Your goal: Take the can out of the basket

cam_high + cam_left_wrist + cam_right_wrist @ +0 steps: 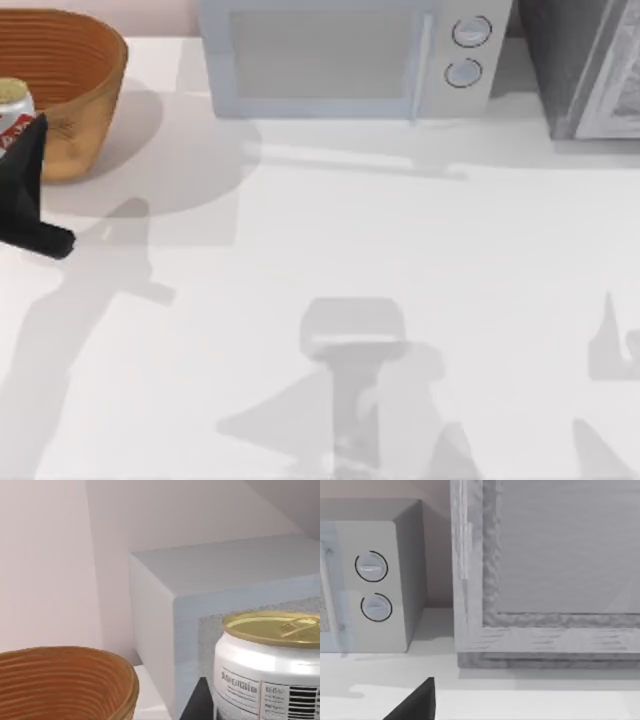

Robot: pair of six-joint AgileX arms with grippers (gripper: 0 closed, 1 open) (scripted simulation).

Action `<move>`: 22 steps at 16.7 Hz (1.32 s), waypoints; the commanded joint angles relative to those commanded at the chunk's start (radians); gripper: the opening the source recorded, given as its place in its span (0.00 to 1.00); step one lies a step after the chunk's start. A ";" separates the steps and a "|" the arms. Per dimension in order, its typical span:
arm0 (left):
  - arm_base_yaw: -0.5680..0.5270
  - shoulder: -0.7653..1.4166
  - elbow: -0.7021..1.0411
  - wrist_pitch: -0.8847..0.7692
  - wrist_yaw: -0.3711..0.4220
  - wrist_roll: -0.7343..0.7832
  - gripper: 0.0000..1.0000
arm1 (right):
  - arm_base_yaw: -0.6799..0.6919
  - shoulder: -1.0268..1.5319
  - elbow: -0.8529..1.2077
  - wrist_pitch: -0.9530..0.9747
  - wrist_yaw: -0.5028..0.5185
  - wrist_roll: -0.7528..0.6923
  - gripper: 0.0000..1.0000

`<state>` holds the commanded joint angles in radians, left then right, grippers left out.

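Our left gripper (15, 150) clamps the can (12, 108), raised beside the basket (95, 95) at the table's (400, 250) left edge.

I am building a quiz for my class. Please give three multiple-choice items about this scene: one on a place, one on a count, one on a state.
1. Where is the basket in the top view?
A. far left
B. centre
C. far right

2. How many knobs does the microwave have?
A. one
B. two
C. four

3. How is the can?
A. lying flat on the table
B. crushed
C. upright

Answers:
1. A: the basket sits at the table's far left corner, left of the microwave.
2. B: two round knobs stand one above the other.
3. C: the can has its top facing up, held by the left gripper; the right gripper idles facing the grey cabinet.
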<state>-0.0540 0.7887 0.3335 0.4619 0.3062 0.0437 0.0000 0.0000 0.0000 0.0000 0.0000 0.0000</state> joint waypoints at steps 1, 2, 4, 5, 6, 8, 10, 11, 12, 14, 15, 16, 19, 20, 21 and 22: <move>-0.003 0.045 0.020 0.029 0.021 0.003 0.00 | 0.000 0.000 0.000 0.000 0.000 0.000 1.00; -0.007 0.090 0.039 0.058 0.041 0.005 0.00 | 0.000 0.000 0.000 0.000 0.000 0.000 1.00; -0.013 0.178 0.075 0.112 0.082 0.010 0.00 | 0.000 0.000 0.000 0.000 0.000 0.000 1.00; -0.017 0.222 0.092 0.139 0.103 0.012 0.00 | 0.000 0.000 0.000 0.000 0.000 0.000 1.00; -0.020 0.265 0.108 0.164 0.124 0.013 0.00 | 0.000 0.000 0.000 0.000 0.000 0.000 1.00; -0.027 0.351 0.137 0.212 0.166 0.015 0.00 | 0.000 0.000 0.000 0.000 0.000 0.000 1.00; -0.034 0.435 0.162 0.257 0.208 0.016 0.00 | 0.000 0.000 0.000 0.000 0.000 0.000 1.00; -0.038 0.476 0.174 0.278 0.230 0.015 0.00 | 0.000 0.000 0.000 0.000 0.000 0.000 1.00; -0.041 0.516 0.186 0.299 0.251 0.015 0.00 | 0.000 0.000 0.000 0.000 0.000 0.000 1.00; -0.047 0.594 0.209 0.341 0.295 0.015 0.00 | 0.000 0.000 0.000 0.000 0.000 0.000 1.00; -0.050 0.631 0.221 0.362 0.317 0.015 0.00 | 0.000 0.000 0.000 0.000 0.000 0.000 1.00; -0.053 0.668 0.232 0.383 0.339 0.015 0.00 | 0.000 0.000 0.000 0.000 0.000 0.000 1.00; -0.059 0.774 0.266 0.443 0.406 0.014 0.00 | 0.000 0.000 0.000 0.000 0.000 0.000 1.00; -0.061 0.807 0.279 0.464 0.429 0.015 0.00 | 0.000 0.000 0.000 0.000 0.000 0.000 1.00; -0.063 0.839 0.292 0.485 0.452 0.017 0.00 | 0.000 0.000 0.000 0.000 0.000 0.000 1.00; -0.065 0.871 0.305 0.506 0.476 0.018 0.00 | 0.000 0.000 0.000 0.000 0.000 0.000 1.00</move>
<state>-0.1188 1.6596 0.6383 0.9674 0.7819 0.0621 0.0000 0.0000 0.0000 0.0000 0.0000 0.0000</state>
